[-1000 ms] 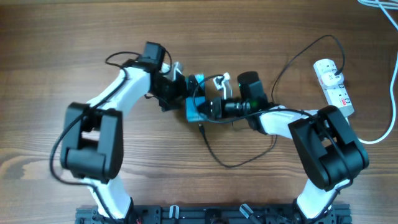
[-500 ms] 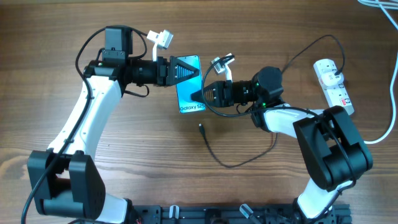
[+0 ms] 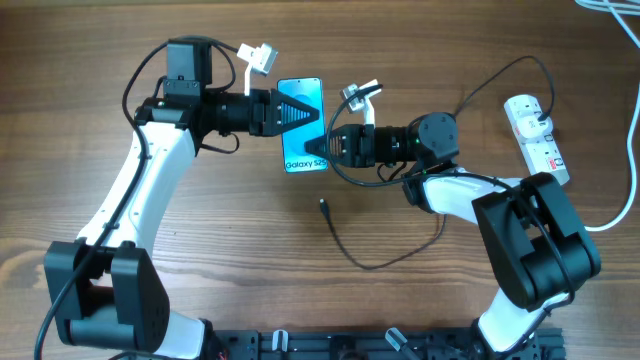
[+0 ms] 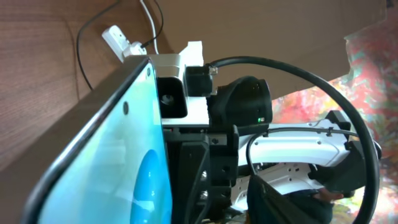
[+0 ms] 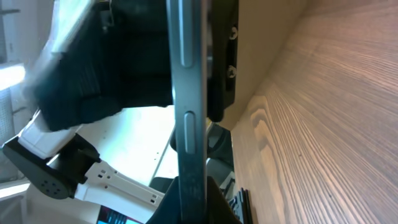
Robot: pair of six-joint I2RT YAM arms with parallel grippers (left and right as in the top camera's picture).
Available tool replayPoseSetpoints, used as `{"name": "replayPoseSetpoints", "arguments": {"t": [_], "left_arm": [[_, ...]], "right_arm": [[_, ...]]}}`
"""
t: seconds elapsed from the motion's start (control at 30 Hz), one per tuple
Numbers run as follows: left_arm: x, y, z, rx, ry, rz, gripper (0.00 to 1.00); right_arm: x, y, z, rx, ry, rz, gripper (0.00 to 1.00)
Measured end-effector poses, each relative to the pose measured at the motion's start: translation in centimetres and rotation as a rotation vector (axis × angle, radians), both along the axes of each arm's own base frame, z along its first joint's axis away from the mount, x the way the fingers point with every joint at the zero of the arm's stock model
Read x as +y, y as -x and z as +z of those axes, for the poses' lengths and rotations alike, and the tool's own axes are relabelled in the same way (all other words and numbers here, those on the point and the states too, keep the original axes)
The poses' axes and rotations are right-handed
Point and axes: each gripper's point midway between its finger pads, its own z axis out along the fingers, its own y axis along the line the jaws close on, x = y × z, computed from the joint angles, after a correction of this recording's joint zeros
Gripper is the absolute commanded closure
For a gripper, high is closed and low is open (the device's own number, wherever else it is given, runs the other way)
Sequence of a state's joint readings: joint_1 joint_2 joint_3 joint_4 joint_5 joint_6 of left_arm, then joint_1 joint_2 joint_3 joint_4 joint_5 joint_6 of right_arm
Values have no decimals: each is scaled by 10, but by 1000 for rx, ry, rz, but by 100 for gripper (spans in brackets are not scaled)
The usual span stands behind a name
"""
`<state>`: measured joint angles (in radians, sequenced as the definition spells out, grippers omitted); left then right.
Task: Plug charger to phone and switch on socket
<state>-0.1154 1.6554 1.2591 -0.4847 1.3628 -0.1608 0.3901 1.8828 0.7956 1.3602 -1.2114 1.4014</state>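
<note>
The phone [image 3: 303, 150] is held off the table between both arms, its teal screen up and its black text at the near end. My right gripper [image 3: 328, 148] is shut on its right edge; the right wrist view shows the thin phone edge [image 5: 188, 93] clamped between the fingers [image 5: 205, 199]. My left gripper [image 3: 300, 112] reaches in from the left, with one finger lying over the phone's far half. Its jaw gap is hidden. The phone screen [image 4: 106, 168] fills the left of the left wrist view. The charger [image 3: 380, 262] loops across the table, its plug [image 3: 323, 205] lying loose below the phone. The socket [image 3: 536, 138] lies at the far right.
The socket's thick white cord [image 3: 625, 200] runs along the right table edge. More white cables [image 3: 610, 15] cross the top right corner. The two arm bases [image 3: 150, 320] [image 3: 515, 320] stand at the table's front edge.
Both arms have spread apart and the phone now lies screen-up between them. Over the last half second the phone and both grippers have shifted slightly away from me.
</note>
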Motion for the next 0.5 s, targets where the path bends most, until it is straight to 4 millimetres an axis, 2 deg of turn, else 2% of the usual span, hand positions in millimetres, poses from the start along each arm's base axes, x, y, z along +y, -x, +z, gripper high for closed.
{"name": "replayPoseSetpoints", "arguments": {"t": [0.33,0.43,0.5], "left_arm": [[0,-1,0,-7,1,1,57],[0,0,0,-6,0,1,59],[0,0,-1,-4,0,1,67]], "right_arm": [[2,-8,8,30,-23,-54,96],[2,-11,9,41,-30,-70,96],[2,-11,10,44,-31,-71,96]]}}
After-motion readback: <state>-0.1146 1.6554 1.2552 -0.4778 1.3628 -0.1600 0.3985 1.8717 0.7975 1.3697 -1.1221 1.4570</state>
